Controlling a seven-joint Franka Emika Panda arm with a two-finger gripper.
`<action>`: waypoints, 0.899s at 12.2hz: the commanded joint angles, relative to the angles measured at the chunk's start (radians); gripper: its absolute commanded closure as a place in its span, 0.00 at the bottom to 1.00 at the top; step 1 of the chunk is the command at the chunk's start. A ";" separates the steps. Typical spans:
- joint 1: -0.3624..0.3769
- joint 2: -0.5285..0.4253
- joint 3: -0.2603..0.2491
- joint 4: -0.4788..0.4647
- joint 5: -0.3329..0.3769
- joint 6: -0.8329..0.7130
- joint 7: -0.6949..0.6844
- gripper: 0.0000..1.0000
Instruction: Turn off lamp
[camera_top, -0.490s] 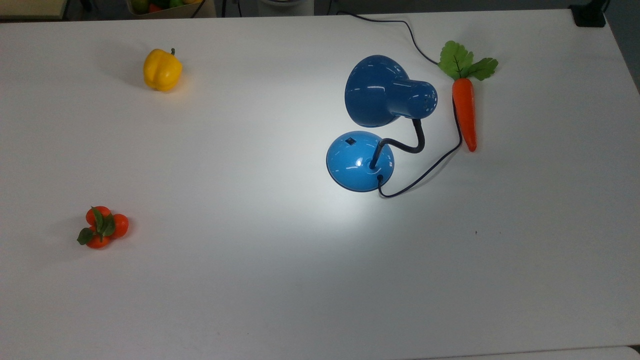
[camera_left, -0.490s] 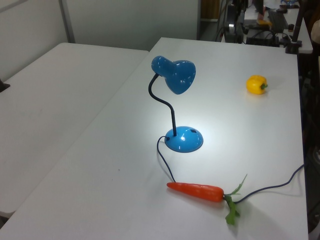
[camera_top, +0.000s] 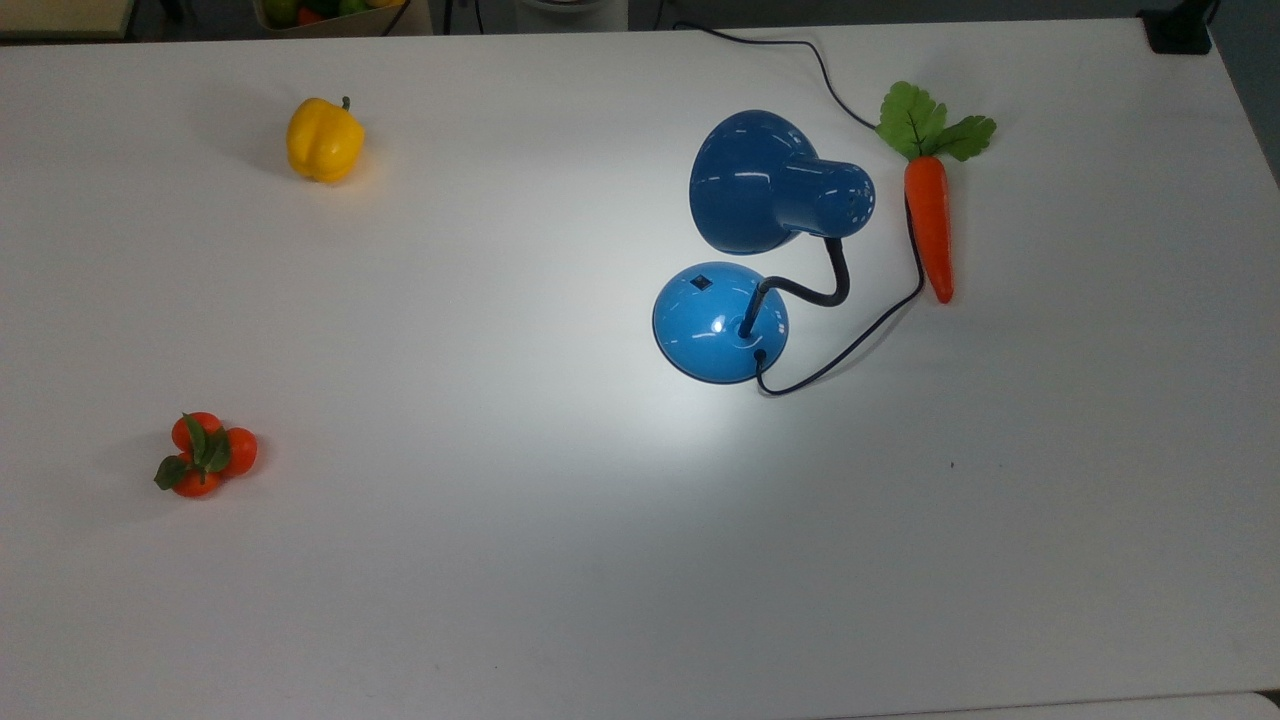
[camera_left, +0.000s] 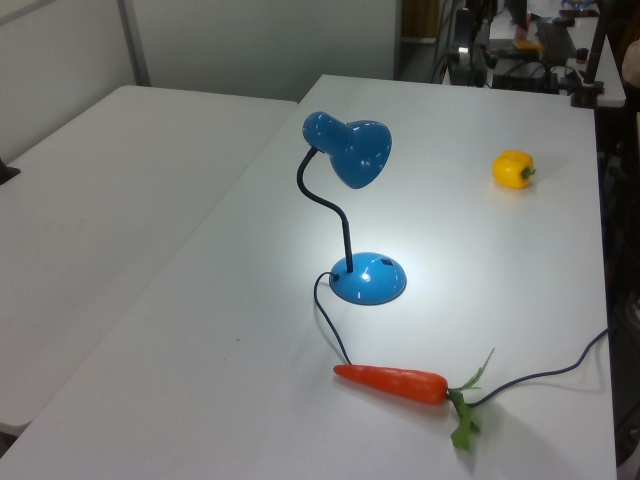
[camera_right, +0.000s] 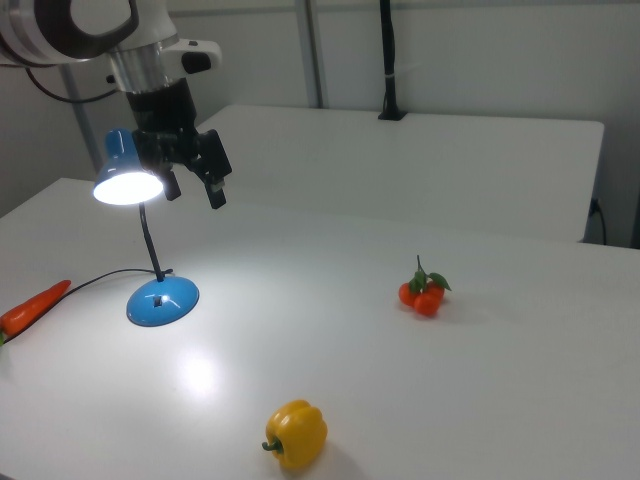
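My gripper (camera_right: 194, 187) hangs spread wide and empty well away from the lit lamp (camera_top: 720, 320), high up because the small switch on its base must be reached from above.

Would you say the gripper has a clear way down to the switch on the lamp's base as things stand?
Probably yes: the gripper hangs open above the table, and the switch on the lamp base faces up, just clear of the shade.

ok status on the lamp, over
Gripper open, in the air well away from the shade. Lamp lit, switch untouched. Nothing near the base.
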 joint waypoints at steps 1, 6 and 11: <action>-0.001 -0.009 -0.003 0.009 0.001 -0.033 -0.002 0.00; 0.000 -0.004 -0.003 0.007 0.001 -0.027 -0.033 0.22; 0.003 -0.003 -0.001 0.003 0.001 -0.022 -0.065 1.00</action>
